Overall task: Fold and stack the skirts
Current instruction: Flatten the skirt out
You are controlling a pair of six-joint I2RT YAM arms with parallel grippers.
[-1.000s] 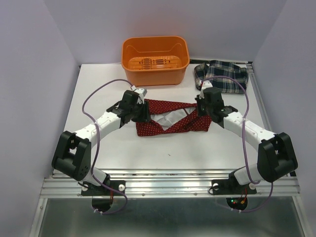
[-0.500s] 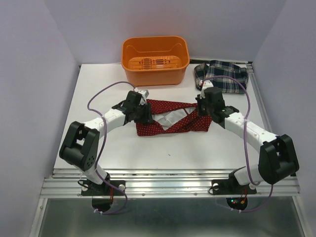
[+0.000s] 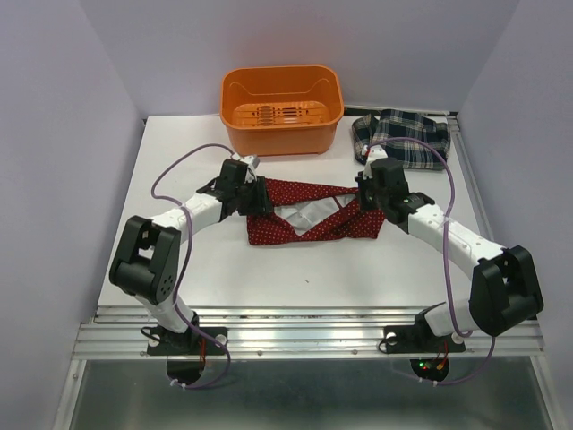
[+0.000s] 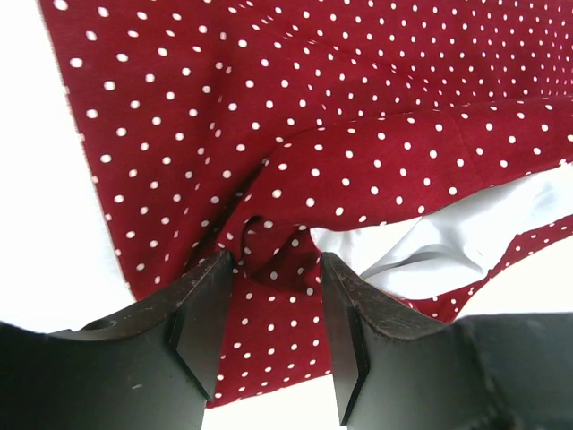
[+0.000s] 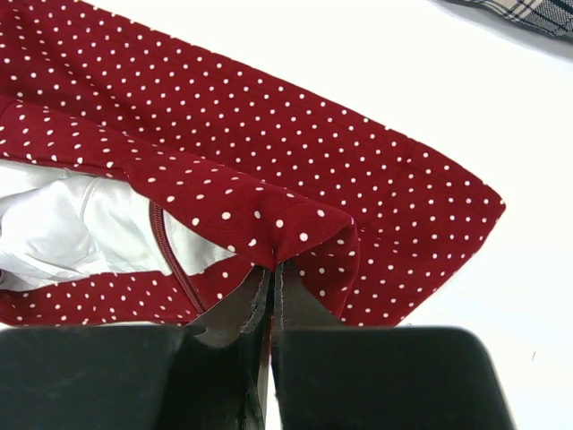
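The dark red dotted skirt [image 3: 313,221] lies spread across the middle of the table, its pale lining [image 3: 309,213] showing in a gap. My left gripper [image 3: 259,201] is at the skirt's left end, open, with a wrinkle of red cloth [image 4: 269,179] lying between its fingers [image 4: 210,305]. At the right end my right gripper [image 3: 369,205] is shut on a raised fold of the red skirt [image 5: 295,224]. The plaid skirt [image 3: 403,139] lies bunched at the back right, apart from both grippers; its edge [image 5: 537,13] shows in the right wrist view.
An orange plastic bin [image 3: 282,112] stands at the back centre, just behind the red skirt. White tabletop [image 3: 295,273] shows in front of the skirt. Purple cables loop over both arms.
The left arm has shifted, its gripper edging a little toward the back over the skirt's left end. The right arm and both skirts have not moved.
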